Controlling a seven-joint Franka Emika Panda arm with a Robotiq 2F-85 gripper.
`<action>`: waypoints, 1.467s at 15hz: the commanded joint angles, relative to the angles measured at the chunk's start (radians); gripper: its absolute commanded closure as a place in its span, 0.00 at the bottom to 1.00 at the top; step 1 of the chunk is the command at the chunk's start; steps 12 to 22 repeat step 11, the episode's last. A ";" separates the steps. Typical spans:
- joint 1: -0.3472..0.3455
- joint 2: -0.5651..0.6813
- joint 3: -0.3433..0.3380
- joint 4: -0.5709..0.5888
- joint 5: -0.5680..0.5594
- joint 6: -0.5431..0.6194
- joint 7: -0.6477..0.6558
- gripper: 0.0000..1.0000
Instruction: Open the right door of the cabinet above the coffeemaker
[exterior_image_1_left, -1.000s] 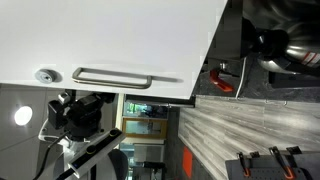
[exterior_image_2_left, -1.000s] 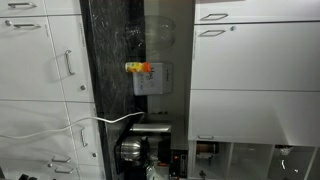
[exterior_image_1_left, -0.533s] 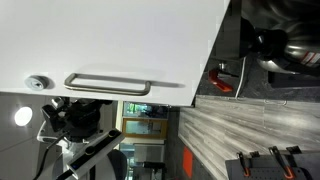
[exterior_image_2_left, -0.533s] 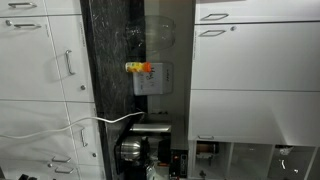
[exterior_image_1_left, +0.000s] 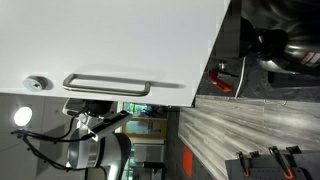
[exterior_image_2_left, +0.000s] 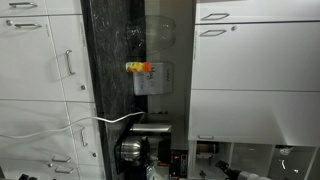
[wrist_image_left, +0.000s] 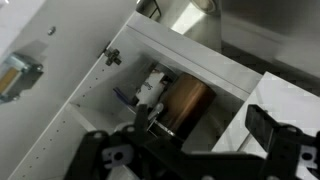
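The right door (exterior_image_1_left: 110, 40) is a plain white panel filling the upper left of an exterior view, with its silver bar handle (exterior_image_1_left: 105, 85) and round silver disc (exterior_image_1_left: 35, 84). My arm (exterior_image_1_left: 95, 140) sits just below the door's edge, apart from the handle. In the wrist view the cabinet (wrist_image_left: 200, 60) stands open. The door's inner face (wrist_image_left: 35, 120) with a hinge (wrist_image_left: 15, 78) lies to the left. My gripper (wrist_image_left: 203, 126) is open and empty, facing a brown cylinder (wrist_image_left: 185, 105) and a white bottle (wrist_image_left: 150, 90) on the shelf.
A dark stone countertop (exterior_image_2_left: 125, 60) with a yellow-red bottle (exterior_image_2_left: 141, 68) stands between white cabinet fronts (exterior_image_2_left: 255, 70). A wood-grain surface (exterior_image_1_left: 240, 120), a red item (exterior_image_1_left: 222, 80) and a dark appliance (exterior_image_1_left: 280, 45) lie beside the door.
The door's handle and disc have shifted a little to the left. My arm has moved, but is still just below the door's edge.
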 joint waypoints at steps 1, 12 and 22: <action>0.018 0.055 0.049 0.045 0.031 -0.035 0.045 0.00; 0.026 0.059 0.083 0.035 0.030 -0.052 0.074 0.00; 0.026 0.059 0.083 0.035 0.030 -0.052 0.074 0.00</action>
